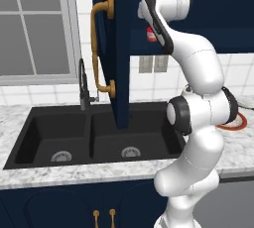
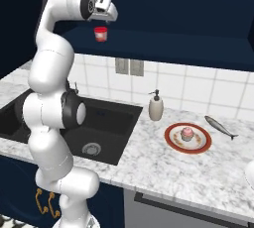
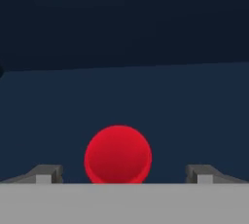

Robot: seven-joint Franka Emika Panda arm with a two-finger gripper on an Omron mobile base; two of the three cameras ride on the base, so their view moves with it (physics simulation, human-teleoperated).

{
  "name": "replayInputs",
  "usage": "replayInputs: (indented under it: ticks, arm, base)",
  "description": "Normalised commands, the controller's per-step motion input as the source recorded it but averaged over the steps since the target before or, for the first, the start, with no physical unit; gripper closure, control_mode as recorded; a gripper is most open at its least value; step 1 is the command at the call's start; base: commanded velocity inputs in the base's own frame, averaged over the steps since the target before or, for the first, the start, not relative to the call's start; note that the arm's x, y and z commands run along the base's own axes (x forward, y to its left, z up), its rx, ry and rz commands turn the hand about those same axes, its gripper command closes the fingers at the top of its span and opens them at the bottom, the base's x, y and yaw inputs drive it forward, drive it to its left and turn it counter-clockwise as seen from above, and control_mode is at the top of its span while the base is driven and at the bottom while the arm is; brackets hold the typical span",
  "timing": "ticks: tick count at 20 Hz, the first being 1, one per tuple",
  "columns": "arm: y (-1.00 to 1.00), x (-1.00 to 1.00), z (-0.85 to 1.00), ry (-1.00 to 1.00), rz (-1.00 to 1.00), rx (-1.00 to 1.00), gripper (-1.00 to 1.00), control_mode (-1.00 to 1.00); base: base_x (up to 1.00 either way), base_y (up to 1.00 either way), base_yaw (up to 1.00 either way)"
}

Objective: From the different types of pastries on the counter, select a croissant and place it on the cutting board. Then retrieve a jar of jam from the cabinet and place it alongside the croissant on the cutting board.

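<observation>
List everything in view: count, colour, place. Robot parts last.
Small red jar of jam: one, red with pale body, on the open cabinet's shelf, under the hand.
Tall navy cabinet door: one, brass bar handle, swung open above the sink.
Black double sink: one, set in the marbled counter.
Pink-frosted cupcake: one, on a round red-rimmed plate.
Slim grey fish: one, right of the plate.
Cream soap dispenser: one, beside the sink.
Gripper: fingers spread, above the jar.

White arm raised, jar of jam [image 2: 100, 34] in cabinet [image 2: 163, 28], cupcake [image 2: 187, 133] on plate [image 2: 171, 142]
</observation>
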Motion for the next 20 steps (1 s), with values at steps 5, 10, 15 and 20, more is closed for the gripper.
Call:
replayInputs:
  ticks: [5,10,15,20]
  arm:
    - [-0.09,0.00,-0.35,0.01,0.00,0.04,-1.00,-1.00]
    - [0.00,0.00,-0.28,0.00,0.00,0.06,-1.00,-1.00]
    - [0.03,0.13,-0.21,0.00,0.01,0.03,-1.00,-1.00]
    - [0.12,0.58,-0.08,0.00,0.05,0.01,-1.00,-1.00]
  base:
    - [0.00,0.00,0.00]
    - [0.00,0.00,0.00]
    - [0.00,0.00,0.00]
    - [0.00,0.00,0.00]
